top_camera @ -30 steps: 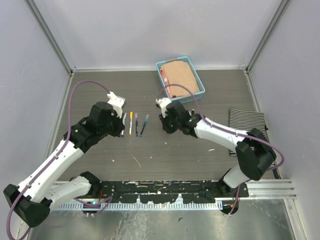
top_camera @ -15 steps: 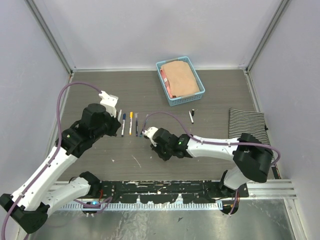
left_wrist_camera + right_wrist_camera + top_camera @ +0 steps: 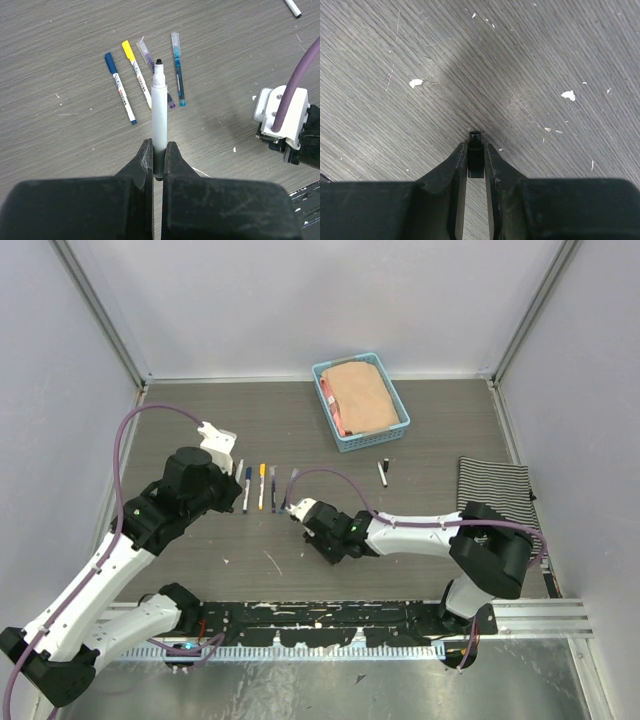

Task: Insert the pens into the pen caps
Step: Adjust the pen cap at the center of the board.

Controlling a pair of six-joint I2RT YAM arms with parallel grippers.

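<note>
My left gripper (image 3: 159, 151) clamps the tail of a stiff, light white plastic pen (image 3: 159, 107), nib at twelve o'clock; my right gripper (image 3: 476, 148) pinches a tiny, probably slippery black tube cap (image 3: 476, 161).

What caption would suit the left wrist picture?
Left claw holds an uncapped white pen; four capped pens lie on the table beyond.

Print on pens (image 3: 121, 89) too small, unreadable.
</note>
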